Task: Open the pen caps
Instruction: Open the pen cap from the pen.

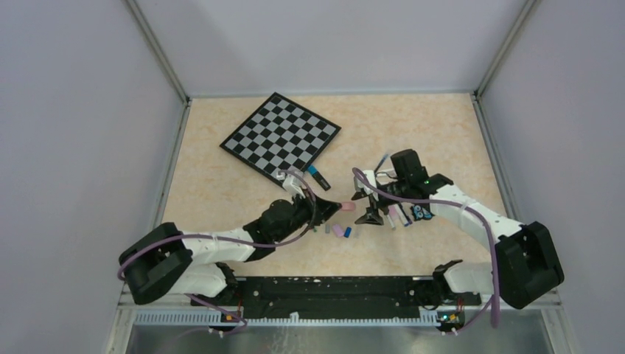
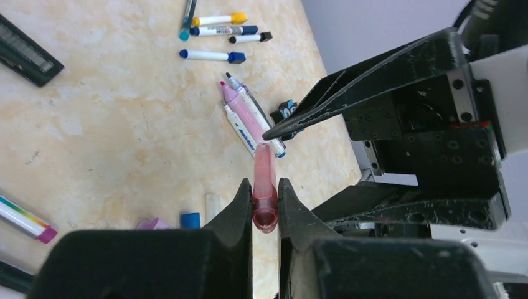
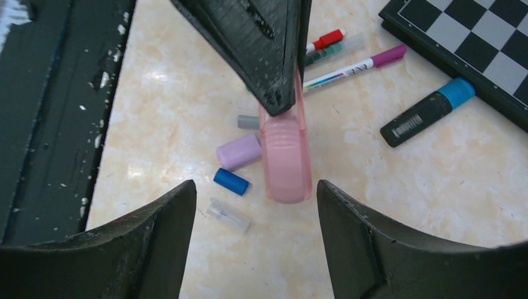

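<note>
The left gripper (image 2: pixel 264 190) is clamped on a translucent pink highlighter, pinching it near one end so that its other end points toward 12 o'clock in the left wrist view. The right gripper (image 3: pixel 254 190) stands wide apart and has hold of nothing, its two fingers spread to either side of that highlighter's free end. On the table (image 1: pixel 413 133), at about 6 o'clock from the held highlighter in the top view, lie a loose lilac cap (image 3: pixel 240 151), a blue cap (image 3: pixel 230 181), a grey cap (image 3: pixel 248 121) and a clear cap (image 3: pixel 229 215)
</note>
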